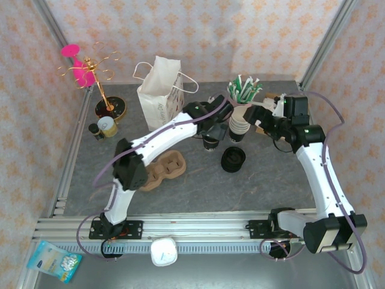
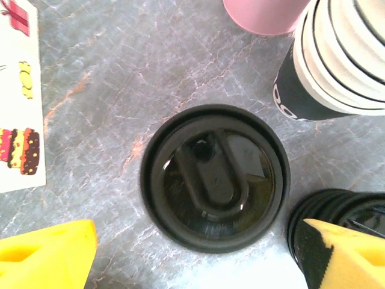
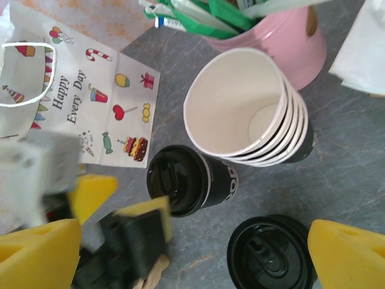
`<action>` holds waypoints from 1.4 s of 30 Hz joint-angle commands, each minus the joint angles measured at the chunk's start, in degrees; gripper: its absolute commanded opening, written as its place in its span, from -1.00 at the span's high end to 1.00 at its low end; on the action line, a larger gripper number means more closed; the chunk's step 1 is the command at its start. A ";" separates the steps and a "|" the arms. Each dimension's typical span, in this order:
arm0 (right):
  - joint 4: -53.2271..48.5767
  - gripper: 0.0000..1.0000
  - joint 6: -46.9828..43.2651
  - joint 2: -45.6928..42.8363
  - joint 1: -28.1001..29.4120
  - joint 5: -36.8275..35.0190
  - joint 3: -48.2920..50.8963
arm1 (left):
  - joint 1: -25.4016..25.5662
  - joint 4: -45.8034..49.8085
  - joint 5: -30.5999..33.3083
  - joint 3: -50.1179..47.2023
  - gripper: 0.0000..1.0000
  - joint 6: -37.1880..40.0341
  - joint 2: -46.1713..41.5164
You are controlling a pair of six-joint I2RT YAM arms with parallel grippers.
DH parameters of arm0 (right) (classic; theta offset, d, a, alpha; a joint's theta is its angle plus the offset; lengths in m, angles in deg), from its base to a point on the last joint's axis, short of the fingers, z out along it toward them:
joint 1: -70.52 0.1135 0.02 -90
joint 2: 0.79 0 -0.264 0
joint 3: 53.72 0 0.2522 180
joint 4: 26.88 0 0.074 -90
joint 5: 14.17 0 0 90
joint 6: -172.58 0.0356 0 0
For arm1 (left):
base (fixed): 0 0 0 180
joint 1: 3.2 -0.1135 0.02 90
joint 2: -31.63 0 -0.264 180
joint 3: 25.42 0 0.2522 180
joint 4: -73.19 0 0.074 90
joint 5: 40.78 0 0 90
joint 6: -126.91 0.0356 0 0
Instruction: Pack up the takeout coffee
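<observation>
Black-lidded takeout coffee (image 2: 215,177) beside "Happy Every Day" paper bag (image 3: 78,102); left hand (image 2: 195,253) and right hand (image 3: 192,256) wide, empty.

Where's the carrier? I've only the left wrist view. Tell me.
Observer: The carrier sits left of the cup, closer to the near edge.
Operator: Report the right arm.
Observer: The right gripper hovers to the right of the stack, jaws open, holding nothing.
Operator: Describe the bag.
Observer: The bag stands upright, behind and left of the cup.
</observation>
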 commanded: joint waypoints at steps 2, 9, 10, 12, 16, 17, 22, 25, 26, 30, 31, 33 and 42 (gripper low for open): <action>-3.63 -0.92 -1.94 1.46 4.67 -9.34 -4.93 | -0.60 -12.21 -2.75 -14.84 -0.79 -1.40 -14.97; -7.65 -0.92 0.55 9.24 19.95 -27.47 -10.71 | -1.62 -28.56 -5.65 -42.60 -0.81 -2.67 -37.81; -8.10 -0.93 1.20 10.93 21.98 -28.82 -11.45 | -2.12 -29.51 -5.71 -45.28 -0.81 -2.99 -40.21; -9.21 -0.92 2.63 14.49 26.23 -33.53 -13.02 | -3.54 -31.67 -5.38 -50.73 -0.81 -4.09 -44.99; -10.04 -0.91 4.68 20.71 31.14 -36.67 -14.85 | -4.92 -36.14 -7.18 -59.01 -0.79 -4.31 -52.08; -9.85 -0.91 5.01 21.99 32.24 -37.27 -15.18 | -5.06 -36.84 -6.97 -60.46 -0.79 -4.06 -53.45; -8.67 -0.86 5.60 27.60 33.77 -36.59 -17.13 | -5.81 -39.47 -6.00 -65.74 -0.80 -5.05 -58.48; -8.44 -0.83 5.85 30.49 33.77 -36.68 -18.55 | -5.95 -41.27 -5.10 -68.35 -0.80 -6.17 -60.58; -8.54 -0.82 6.03 31.37 33.77 -37.02 -19.09 | -5.98 -41.81 -5.17 -69.11 -0.80 -6.34 -61.19; -7.92 -0.80 6.63 33.89 33.51 -37.55 -20.14 | -6.14 -43.13 -5.35 -70.85 -0.80 -7.20 -62.24; -7.91 -0.79 6.69 34.69 33.42 -36.88 -20.60 | -6.16 -43.29 -5.37 -71.07 -0.80 -7.33 -62.32; -7.99 -0.77 6.92 35.86 33.21 -37.01 -21.52 | -6.23 -43.47 -5.01 -71.39 -0.81 -7.42 -62.35; -6.05 -0.57 7.23 37.71 31.57 -36.62 -21.33 | -6.78 -42.72 -3.92 -71.69 -0.80 -7.02 -62.60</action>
